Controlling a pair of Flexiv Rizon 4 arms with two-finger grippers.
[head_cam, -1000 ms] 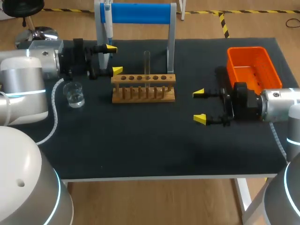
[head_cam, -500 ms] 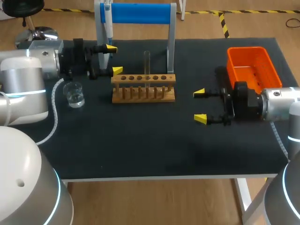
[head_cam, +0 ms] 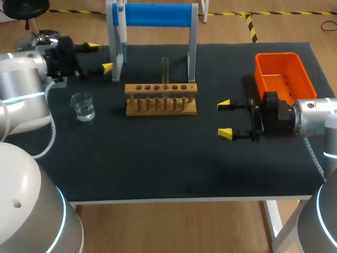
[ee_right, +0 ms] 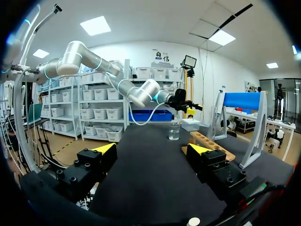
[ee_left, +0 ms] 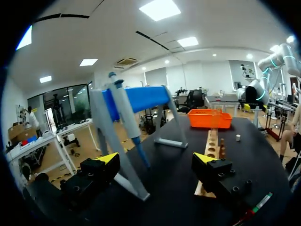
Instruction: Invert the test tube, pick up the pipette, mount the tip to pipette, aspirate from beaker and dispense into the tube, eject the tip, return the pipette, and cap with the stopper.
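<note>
The left tool (head_cam: 100, 57) is near the far left corner of the table (head_cam: 158, 168). Its two yellow-tipped fingers are wide open and hold nothing. In the left wrist view, the pipette (ee_left: 127, 117) hangs just ahead of this tool (ee_left: 155, 157), a bit nearer one finger, and no finger touches it. The pipette (head_cam: 121, 26) hangs on the left leg of the blue stand (head_cam: 158, 15), which is at the far edge of the table.

The test tube (head_cam: 165, 71) stands upright in the wooden rack (head_cam: 161, 98), near the middle of the table and just in front of the stand. The glass beaker (head_cam: 83, 106) sits near the left edge, apart from the rack, with a little clear water in it.

The right tool (head_cam: 224, 119) is near the right edge. Its fingers are wide open too, and nothing is in them. The orange bin (head_cam: 284, 75) sits by the far right corner, just behind the right arm.
</note>
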